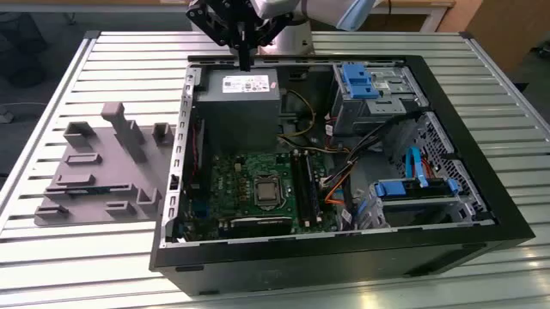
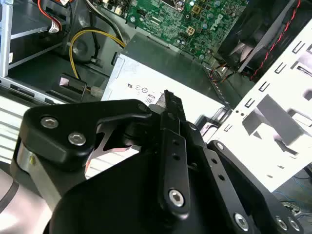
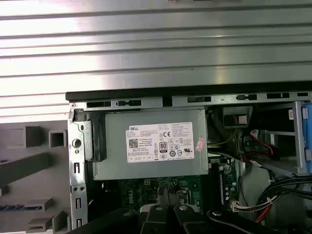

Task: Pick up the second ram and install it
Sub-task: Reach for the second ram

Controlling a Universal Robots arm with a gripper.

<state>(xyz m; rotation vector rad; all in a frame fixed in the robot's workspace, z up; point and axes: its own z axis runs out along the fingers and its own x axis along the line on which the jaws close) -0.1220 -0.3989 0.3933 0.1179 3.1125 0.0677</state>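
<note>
The second ram (image 3: 22, 207) is a thin blue-green strip standing on edge in a slot of the grey fixture (image 1: 94, 174), beside the open computer case; in the exterior view it is a dark strip (image 1: 82, 190). My gripper (image 1: 246, 64) hangs above the case's rear edge, over the grey power supply (image 1: 238, 106), well away from the ram. Its black fingers (image 2: 168, 97) are pressed together with nothing between them, as the first wrist view also shows (image 3: 165, 192). The green motherboard (image 1: 249, 180) with its long black memory slots (image 1: 303, 190) lies lower in the case.
The black case (image 1: 344, 257) sits on a slatted metal table (image 1: 103, 58). Blue drive cages (image 1: 361, 80), bundled cables (image 1: 344, 174) and a case fan (image 2: 253, 34) crowd the inside. The fixture has raised grey posts (image 1: 129, 132).
</note>
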